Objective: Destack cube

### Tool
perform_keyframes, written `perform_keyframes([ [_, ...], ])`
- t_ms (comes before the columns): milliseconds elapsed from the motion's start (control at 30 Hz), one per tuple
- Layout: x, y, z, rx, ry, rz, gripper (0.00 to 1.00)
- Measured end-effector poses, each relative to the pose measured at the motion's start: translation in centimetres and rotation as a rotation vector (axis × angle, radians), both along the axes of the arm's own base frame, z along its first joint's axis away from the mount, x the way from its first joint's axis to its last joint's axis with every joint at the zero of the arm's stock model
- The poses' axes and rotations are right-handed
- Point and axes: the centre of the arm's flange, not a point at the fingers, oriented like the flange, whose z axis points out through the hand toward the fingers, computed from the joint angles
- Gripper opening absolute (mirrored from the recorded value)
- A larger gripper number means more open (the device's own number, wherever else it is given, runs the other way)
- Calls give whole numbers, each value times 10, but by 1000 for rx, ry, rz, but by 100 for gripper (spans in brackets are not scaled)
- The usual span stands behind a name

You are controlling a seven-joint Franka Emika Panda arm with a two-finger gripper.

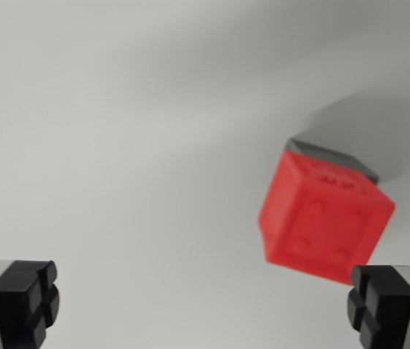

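While the hand gapes wide and empty, red cube atop grey cube, near right finger.

A bare test bench: plain white tabletop fills the view, red studded cube at 3 o'clock.

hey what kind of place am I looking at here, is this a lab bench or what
Probably a robot test bench, though little shows. A plain, bare white surface fills the view, a red cube sits on a grey block, and the open gripper has black fingertips at the bottom corners.
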Motion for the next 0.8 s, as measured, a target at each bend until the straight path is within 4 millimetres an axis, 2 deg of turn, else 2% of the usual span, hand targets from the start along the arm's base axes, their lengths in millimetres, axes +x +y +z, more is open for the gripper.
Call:
perform_keyframes([
  [667, -56, -39, -53, -20, -21, -255, 100],
  [800, -58, -41, -64, -23, -24, -267, 100],
])
